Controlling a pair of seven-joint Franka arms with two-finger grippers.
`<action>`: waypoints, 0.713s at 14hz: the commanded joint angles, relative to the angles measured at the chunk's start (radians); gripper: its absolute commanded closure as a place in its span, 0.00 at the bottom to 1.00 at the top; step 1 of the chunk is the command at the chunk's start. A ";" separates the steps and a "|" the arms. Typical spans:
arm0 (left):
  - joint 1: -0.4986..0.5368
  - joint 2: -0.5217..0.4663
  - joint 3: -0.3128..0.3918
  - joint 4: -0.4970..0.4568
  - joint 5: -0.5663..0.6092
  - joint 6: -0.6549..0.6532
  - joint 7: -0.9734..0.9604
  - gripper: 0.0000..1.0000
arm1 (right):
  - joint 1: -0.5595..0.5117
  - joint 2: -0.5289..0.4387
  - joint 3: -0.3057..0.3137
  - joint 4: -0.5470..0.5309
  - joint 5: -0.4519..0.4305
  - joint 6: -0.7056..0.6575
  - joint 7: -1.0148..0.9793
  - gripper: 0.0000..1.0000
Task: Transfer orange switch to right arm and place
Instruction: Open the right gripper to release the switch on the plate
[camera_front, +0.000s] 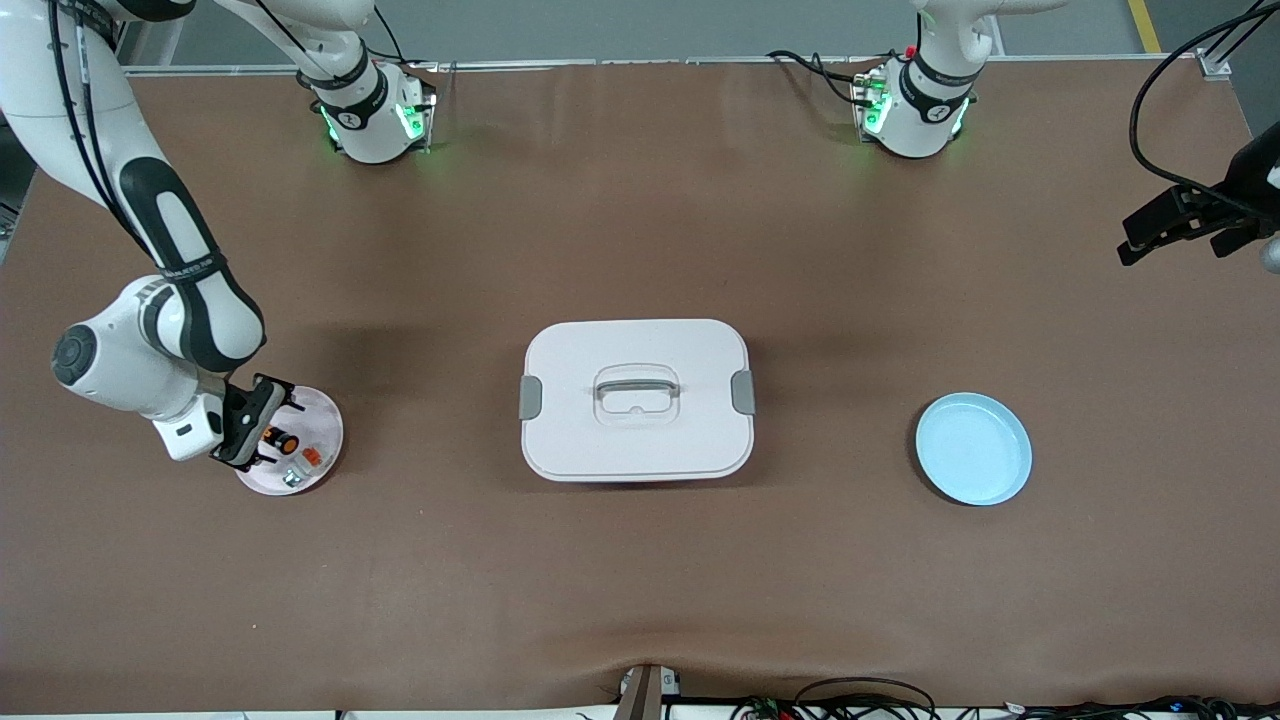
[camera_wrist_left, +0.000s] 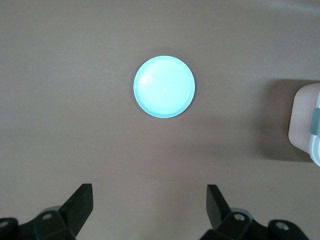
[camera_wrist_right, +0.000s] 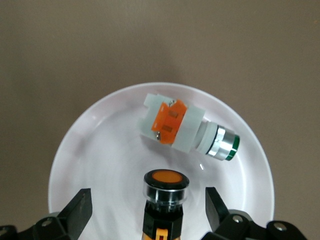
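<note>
The orange switch (camera_front: 284, 440), a stubby black cylinder with a round orange face, lies in a small white plate (camera_front: 328, 418) at the right arm's end of the table. In the right wrist view the switch (camera_wrist_right: 166, 187) sits between my right gripper's open fingers (camera_wrist_right: 80, 210), which do not touch it. My right gripper (camera_front: 274, 436) is down at the plate. My left gripper (camera_front: 1178, 226) is open and empty, held high over the left arm's end of the table; in the left wrist view it (camera_wrist_left: 149, 200) shows the light blue plate beyond its fingers.
A white-and-grey piece with an orange tab (camera_wrist_right: 187, 129) lies in the same plate beside the switch. A white lidded box (camera_front: 637, 400) stands mid-table. A light blue plate (camera_front: 973, 448) lies toward the left arm's end and also shows in the left wrist view (camera_wrist_left: 164, 86).
</note>
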 joint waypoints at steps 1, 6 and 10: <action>0.011 -0.007 -0.008 0.000 -0.011 -0.005 0.005 0.00 | 0.020 -0.055 0.003 0.044 0.005 -0.104 0.027 0.00; 0.011 -0.007 -0.005 0.000 -0.010 -0.006 0.003 0.00 | 0.026 -0.135 0.000 0.058 0.001 -0.195 0.368 0.00; 0.013 -0.007 -0.005 0.001 -0.010 -0.006 0.008 0.00 | 0.066 -0.222 -0.002 0.063 -0.027 -0.250 0.819 0.00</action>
